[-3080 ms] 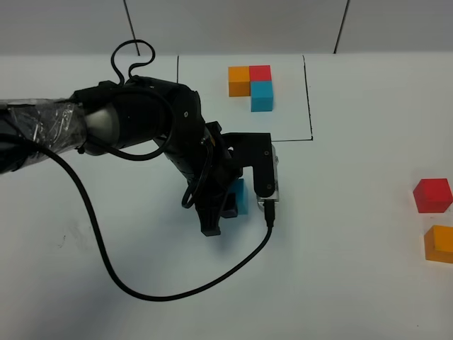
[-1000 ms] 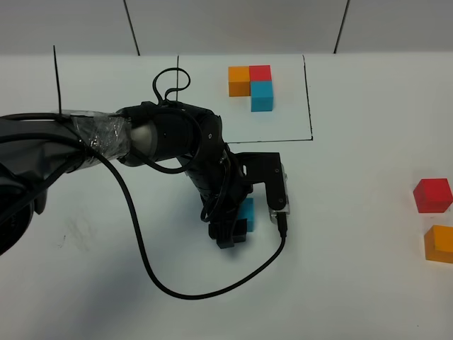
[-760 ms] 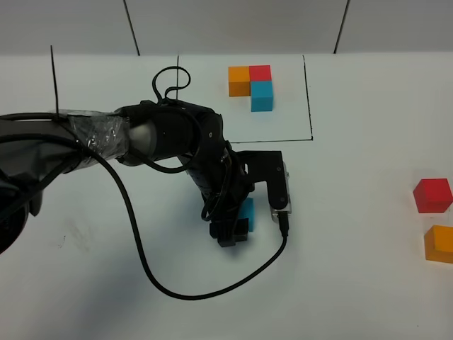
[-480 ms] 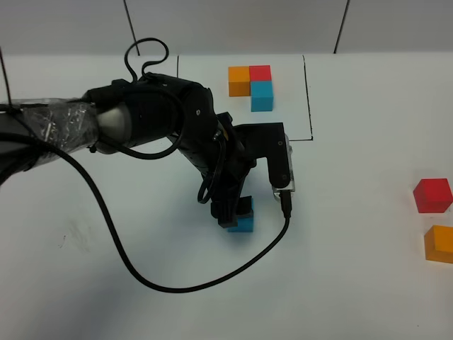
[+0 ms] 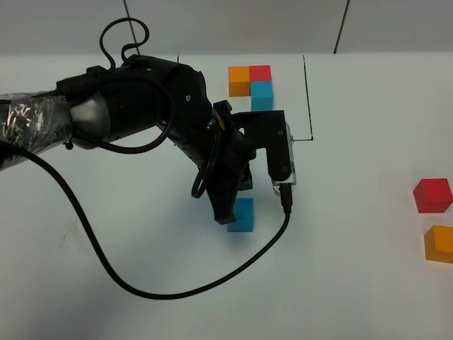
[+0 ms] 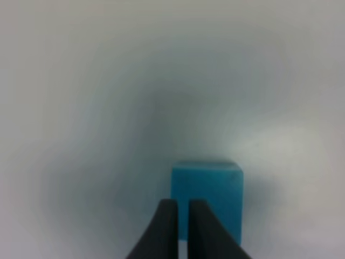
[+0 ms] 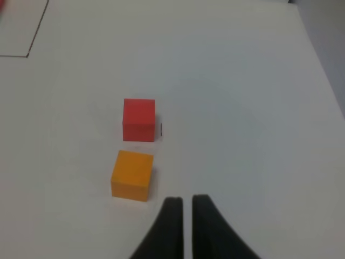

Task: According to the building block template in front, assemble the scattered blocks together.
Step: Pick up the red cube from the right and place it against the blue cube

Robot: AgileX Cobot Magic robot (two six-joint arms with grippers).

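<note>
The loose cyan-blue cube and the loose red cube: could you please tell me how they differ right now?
The cyan-blue cube sits mid-table at the tip of the shut left gripper; the red cube sits far to the right. The red cube has an orange cube close beside it, not touching; the cyan-blue cube stands alone. Both look equal-sized, rest flat on the table, and neither is gripped.

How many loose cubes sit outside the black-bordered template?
3. The cyan-blue cube lies mid-table by the left pincer; the red cube and the orange cube sit apart near the view's right edge, orange nearer the camera. The left arm may hide others.
</note>
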